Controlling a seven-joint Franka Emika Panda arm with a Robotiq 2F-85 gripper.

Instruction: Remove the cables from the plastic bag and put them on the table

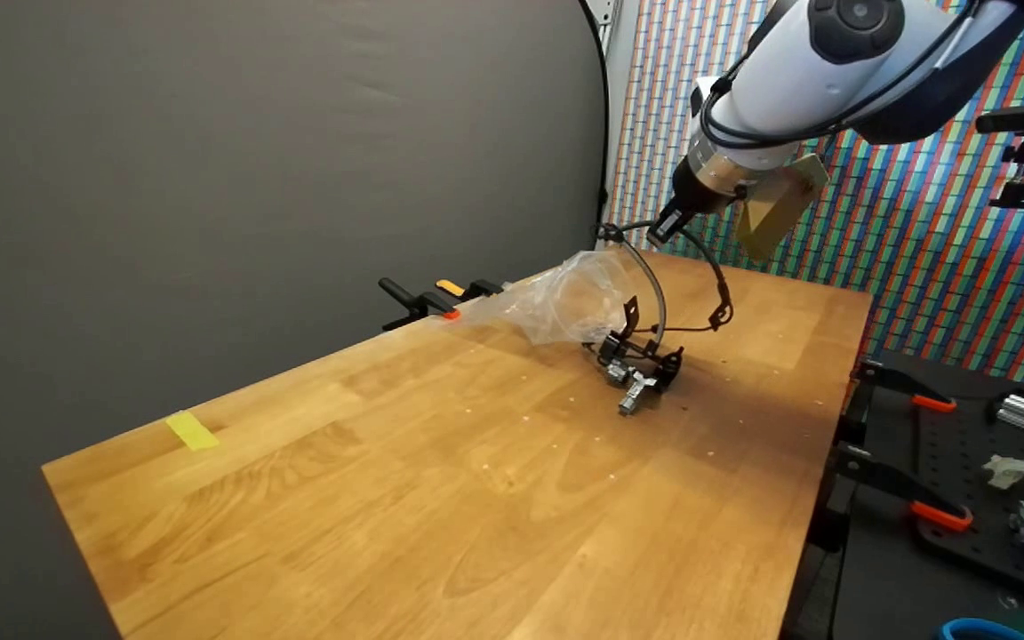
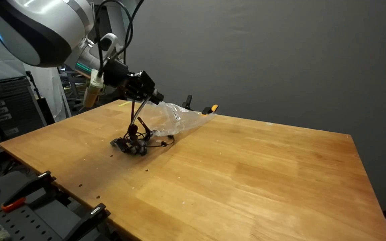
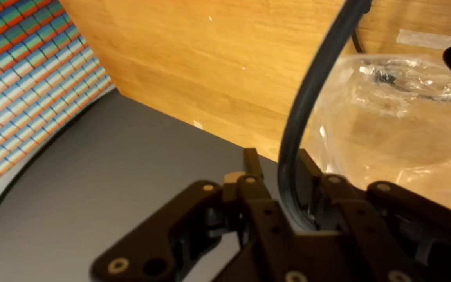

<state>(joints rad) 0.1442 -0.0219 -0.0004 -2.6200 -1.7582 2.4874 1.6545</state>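
Though glossy, flecked wooden table (image 1: 441, 516) beside grey backdrop (image 1: 299, 178).

Behind the light-brown wooden tabletop (image 1: 476, 480), a plain, dark grey backdrop (image 1: 272, 178) stands in both exterior views; the light gives this tabletop a pale shine; next to the backdrop there is an upright surface (image 1: 912, 258) patterned with small red, green and blue rectangles; in an exterior view, a dark drawer cabinet (image 2: 15, 103) stands beyond the tabletop.
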